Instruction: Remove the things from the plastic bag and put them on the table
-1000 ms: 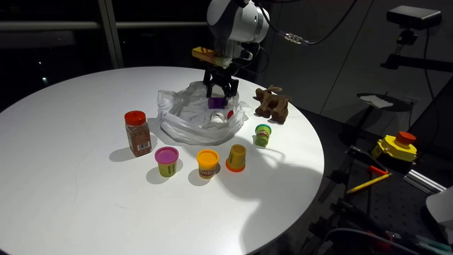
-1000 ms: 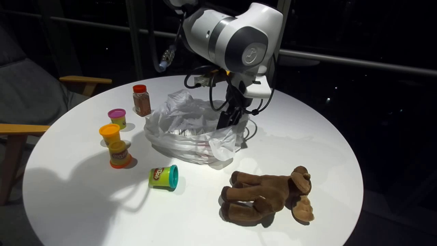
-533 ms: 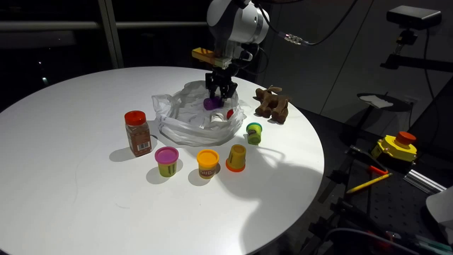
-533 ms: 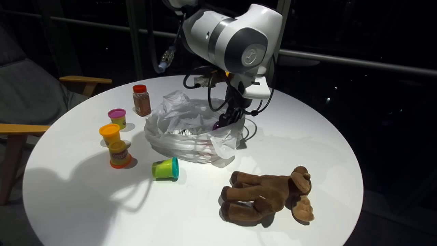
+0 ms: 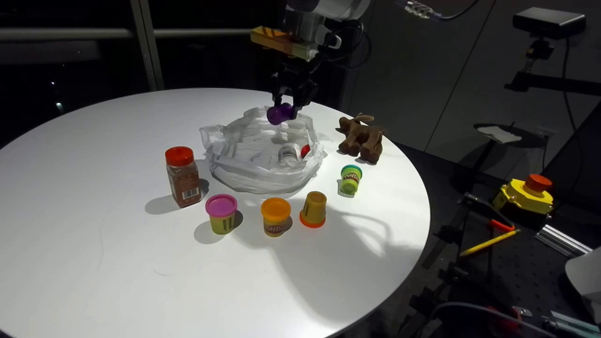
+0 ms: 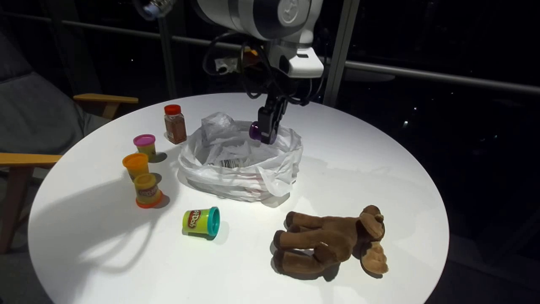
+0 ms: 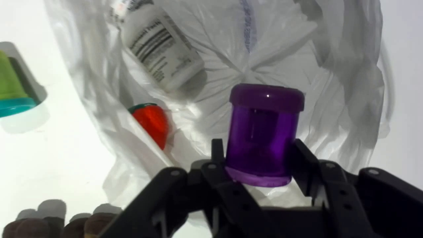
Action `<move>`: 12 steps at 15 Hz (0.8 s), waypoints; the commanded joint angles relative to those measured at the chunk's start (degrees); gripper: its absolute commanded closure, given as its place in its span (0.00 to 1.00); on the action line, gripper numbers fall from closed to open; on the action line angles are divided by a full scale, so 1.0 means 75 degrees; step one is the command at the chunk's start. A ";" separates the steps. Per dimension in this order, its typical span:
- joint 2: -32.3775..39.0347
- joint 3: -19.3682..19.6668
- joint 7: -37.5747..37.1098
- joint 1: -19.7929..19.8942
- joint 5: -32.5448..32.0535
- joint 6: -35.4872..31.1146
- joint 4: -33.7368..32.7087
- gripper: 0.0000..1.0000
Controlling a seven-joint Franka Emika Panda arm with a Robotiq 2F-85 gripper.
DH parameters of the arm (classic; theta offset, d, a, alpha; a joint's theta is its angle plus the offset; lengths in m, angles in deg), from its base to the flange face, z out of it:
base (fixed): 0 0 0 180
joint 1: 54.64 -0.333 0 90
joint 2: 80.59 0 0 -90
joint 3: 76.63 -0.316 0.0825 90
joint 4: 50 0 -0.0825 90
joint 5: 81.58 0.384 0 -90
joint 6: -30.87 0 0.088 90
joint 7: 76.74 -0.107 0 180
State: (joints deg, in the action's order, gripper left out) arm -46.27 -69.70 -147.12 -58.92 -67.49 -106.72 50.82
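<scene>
1. Wrist view: the gripper [image 7: 257, 150] is holding a purple container [image 7: 262, 132] between its two fingers, above the plastic bag [image 7: 350, 109]. Inside the bag, a white bottle [image 7: 163, 53] and a red piece [image 7: 152, 122] with a green top are lying. The bag's upper edge and a green tub [image 7: 11, 79] are running out of frame, and a fold is covering part of the red piece.

2. In an exterior view, the purple container [image 5: 280, 114] is hanging over the bag's mouth, while a red-lidded jar [image 5: 184, 183], a pink-lidded tub [image 5: 221, 215], an orange-lidded tub [image 5: 275, 218] and an upturned tub [image 5: 313, 211] are standing on the table [image 5: 117, 281]. The step in hand is looking like the container's removal; the next move is probably calling for carrying it over the rim and setting it down apart from the tubs.

3. In an exterior view, the brown plush animal [image 6: 333, 240] is lying on the table. A finger is hiding the container's middle, the bag's near wall is obscuring the red piece, and only a barcode [image 6: 230, 163], presumably the bottle's, is showing clearly. Whether the container is wholly clearing the rim, I cannot tell. The arm [image 6: 249, 17] is being cut off above.
</scene>
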 commanded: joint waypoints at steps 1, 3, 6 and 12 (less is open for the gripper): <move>-0.1666 -0.0144 0.0913 -0.0090 -0.0586 -0.0166 0.1889 0.79; -0.2226 -0.0097 0.1125 -0.0022 -0.0710 -0.0361 0.2714 0.79; -0.2758 0.0113 0.1396 0.0114 -0.1097 -0.1177 0.3953 0.79; -0.2031 0.0828 0.1006 0.0057 -0.2411 -0.2766 0.4203 0.79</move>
State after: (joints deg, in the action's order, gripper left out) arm -62.92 -65.77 -137.97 -57.37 -81.57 -123.26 82.64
